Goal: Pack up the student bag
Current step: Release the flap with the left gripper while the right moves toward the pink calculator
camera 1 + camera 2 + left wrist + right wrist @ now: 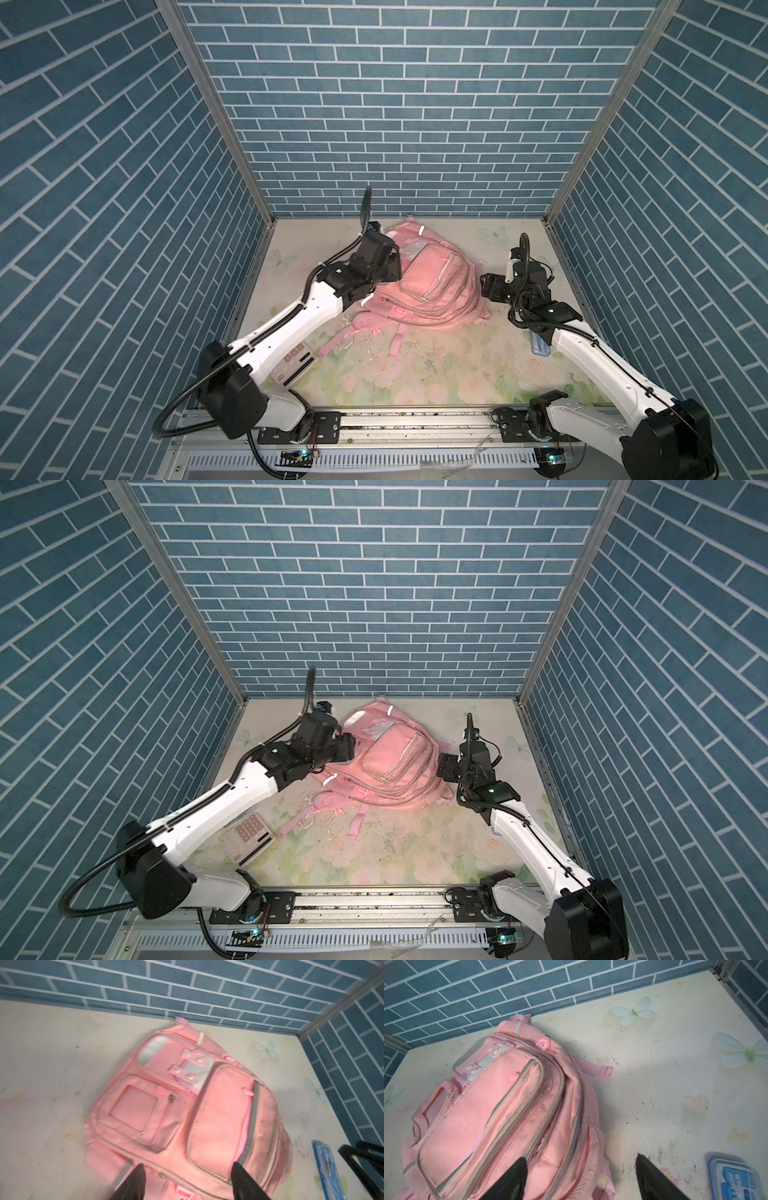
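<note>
Left wrist view smeared throughout: student bag seams soft. Pink label between left gripper fingers cut by frame edge, unreadable. Outboard of one finger, blue case cropped; lettering illegible in both wrist views. Top view: calculator partly under left arm; key legends too small to read.

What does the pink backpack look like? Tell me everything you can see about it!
The student bag is a big, soft, pink fabric backpack lying front-up on the flowery table, its top near the back wall. It has a large front pocket edged in grey, a smaller window pocket, white snap tabs and shiny strips. Its straps trail toward the front. Dark smudges mark one side. The left gripper and right gripper have open fingers close by, gripping nothing.
</note>
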`<action>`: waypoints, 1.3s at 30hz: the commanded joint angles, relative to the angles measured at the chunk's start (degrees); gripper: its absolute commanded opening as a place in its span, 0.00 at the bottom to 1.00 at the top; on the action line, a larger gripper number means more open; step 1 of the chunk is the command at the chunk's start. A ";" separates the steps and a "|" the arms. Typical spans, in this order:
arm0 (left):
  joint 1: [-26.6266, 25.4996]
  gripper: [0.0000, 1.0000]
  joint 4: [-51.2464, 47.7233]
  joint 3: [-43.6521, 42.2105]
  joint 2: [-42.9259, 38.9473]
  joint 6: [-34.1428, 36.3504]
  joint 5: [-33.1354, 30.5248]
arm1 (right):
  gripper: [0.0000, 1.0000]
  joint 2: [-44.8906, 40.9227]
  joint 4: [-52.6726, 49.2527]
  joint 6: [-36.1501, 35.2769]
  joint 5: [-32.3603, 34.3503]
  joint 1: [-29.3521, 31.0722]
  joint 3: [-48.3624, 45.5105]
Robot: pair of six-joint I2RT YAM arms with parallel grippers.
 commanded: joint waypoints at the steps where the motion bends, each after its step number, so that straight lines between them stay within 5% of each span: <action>1: 6.89 0.68 -5.61 -6.17 -4.38 -6.33 2.64 | 0.82 0.50 -0.62 -3.39 -3.01 -0.29 1.68; 9: 18.33 0.69 -11.13 -18.77 -12.19 -14.58 8.54 | 0.79 5.89 3.64 -2.59 -19.94 0.10 3.93; 11: 18.98 0.70 -11.43 -21.40 -13.80 -18.21 8.95 | 0.77 7.50 6.80 -5.53 -27.15 2.07 3.91; 17: 21.31 0.70 -12.75 -29.71 -19.73 -32.54 9.03 | 0.75 12.66 8.26 -18.22 -27.05 9.99 5.79; 20: 21.48 0.69 -11.19 -32.33 -22.49 -35.72 8.81 | 0.71 14.83 10.15 -22.74 -34.00 10.27 6.31; 23: 24.46 0.69 -11.66 -30.21 -20.97 -32.27 6.83 | 0.68 16.03 14.33 -32.10 -38.78 13.92 4.86; 27: 31.96 0.70 -11.69 -23.34 -14.54 -23.84 11.78 | 0.67 19.38 21.20 -46.90 -42.44 20.05 2.68; 31: 33.15 0.70 -11.22 -13.92 -8.74 -18.12 11.69 | 0.64 27.42 23.08 -59.58 -40.65 26.56 7.34; 39: 35.33 0.70 -10.11 -1.94 0.60 -9.77 15.23 | 0.59 43.20 29.60 -71.49 -36.89 36.20 18.15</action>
